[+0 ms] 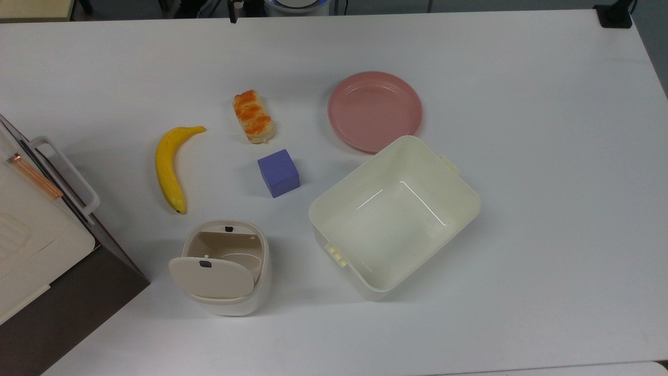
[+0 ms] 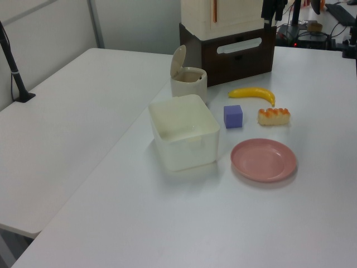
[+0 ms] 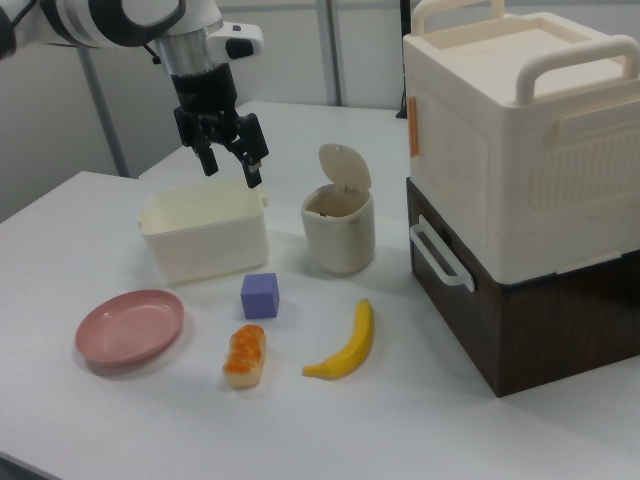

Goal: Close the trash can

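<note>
no readable text showing anywhere, no labels, brands, numbers or signs appearing on any object or surface in the top view, left view or right view

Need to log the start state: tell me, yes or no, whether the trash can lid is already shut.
No: in the right view the trash can has its lid standing upright, leaving the opening uncovered.
</note>
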Robot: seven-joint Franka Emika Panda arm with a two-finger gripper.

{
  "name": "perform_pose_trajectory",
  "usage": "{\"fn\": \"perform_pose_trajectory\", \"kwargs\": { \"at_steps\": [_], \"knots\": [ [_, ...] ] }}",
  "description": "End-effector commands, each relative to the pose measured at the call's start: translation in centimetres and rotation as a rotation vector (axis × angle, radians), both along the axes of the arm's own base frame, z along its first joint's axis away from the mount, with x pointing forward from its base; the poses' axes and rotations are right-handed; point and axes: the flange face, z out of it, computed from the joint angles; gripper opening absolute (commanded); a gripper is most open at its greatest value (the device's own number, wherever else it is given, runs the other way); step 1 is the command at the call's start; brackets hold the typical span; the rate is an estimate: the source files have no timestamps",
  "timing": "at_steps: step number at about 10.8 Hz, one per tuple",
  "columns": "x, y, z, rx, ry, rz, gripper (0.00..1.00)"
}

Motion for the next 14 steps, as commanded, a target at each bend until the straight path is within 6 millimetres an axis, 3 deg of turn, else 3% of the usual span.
{"fn": "perform_pose_trajectory", "kwargs": {
  "at_steps": [1, 14],
  "knots": [
    [-0.12, -0.08, 0.34, 0.001, 0.004, 0.021, 1.0],
    [-0.23, -0.08, 0.44, 0.0, 0.008, 0.036, 1.0]
  ]
}}
